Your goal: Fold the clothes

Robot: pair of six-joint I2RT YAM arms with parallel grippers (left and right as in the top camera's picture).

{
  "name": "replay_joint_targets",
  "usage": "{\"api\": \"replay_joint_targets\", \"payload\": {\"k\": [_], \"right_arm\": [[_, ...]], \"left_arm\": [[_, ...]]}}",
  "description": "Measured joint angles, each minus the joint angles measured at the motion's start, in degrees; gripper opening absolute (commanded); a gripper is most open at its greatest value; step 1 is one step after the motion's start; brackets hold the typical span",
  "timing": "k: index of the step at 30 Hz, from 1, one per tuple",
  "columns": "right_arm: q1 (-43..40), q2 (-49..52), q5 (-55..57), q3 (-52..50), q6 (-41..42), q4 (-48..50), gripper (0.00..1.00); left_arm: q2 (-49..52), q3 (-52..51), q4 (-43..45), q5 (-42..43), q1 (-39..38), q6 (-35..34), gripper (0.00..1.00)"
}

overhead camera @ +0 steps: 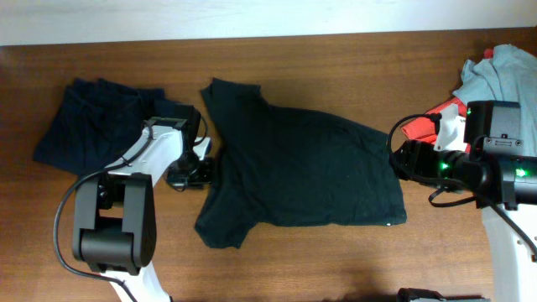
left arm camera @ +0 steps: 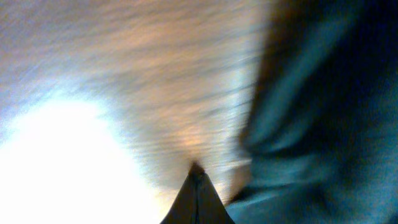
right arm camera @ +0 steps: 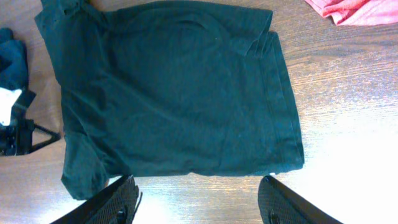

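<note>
A dark green T-shirt (overhead camera: 302, 168) lies spread flat on the wooden table, also in the right wrist view (right arm camera: 174, 87). My left gripper (overhead camera: 205, 168) is low at the shirt's left edge; in its wrist view the fingers (left arm camera: 196, 177) are shut with nothing between them, touching bare wood just beside the blurred shirt cloth (left arm camera: 317, 124). My right gripper (overhead camera: 394, 158) hovers at the shirt's right edge; its fingers (right arm camera: 199, 199) are wide open and empty over bare wood next to the hem.
A folded dark navy garment (overhead camera: 92, 126) lies at the far left. A pile of clothes, light blue (overhead camera: 503, 71) and red (overhead camera: 419, 126), sits at the right edge; the red one shows in the right wrist view (right arm camera: 357, 9).
</note>
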Motion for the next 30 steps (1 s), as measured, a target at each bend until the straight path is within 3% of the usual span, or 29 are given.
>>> {"api": "replay_joint_targets", "payload": {"k": [4,6,7,10,13,26,30], "right_arm": [[0.0,0.0,0.0,0.0,0.0,0.4,0.68],[0.0,0.0,0.0,0.0,0.0,0.4,0.68],[0.0,0.0,0.0,0.0,0.0,0.4,0.68],[0.0,0.0,0.0,0.0,0.0,0.4,0.68],[0.0,0.0,0.0,0.0,0.0,0.5,0.68],[0.0,0.0,0.0,0.0,0.0,0.5,0.68],[0.0,0.0,0.0,0.0,0.0,0.5,0.68]], "left_arm": [[-0.6,-0.4,-0.6,-3.7,1.6,-1.6,0.01],[-1.0,-0.5,-0.6,-4.1,1.8,-1.6,0.06],[-1.3,-0.6,0.1,-3.9,1.8,-1.6,0.11],[-1.6,-0.7,4.7,0.1,1.8,0.9,0.41],[-1.7,-0.7,8.1,5.3,1.7,4.5,0.49],[-1.7,-0.7,9.6,10.2,1.2,9.3,0.40],[-1.0,-0.7,9.5,10.0,-0.7,10.8,0.20]]}}
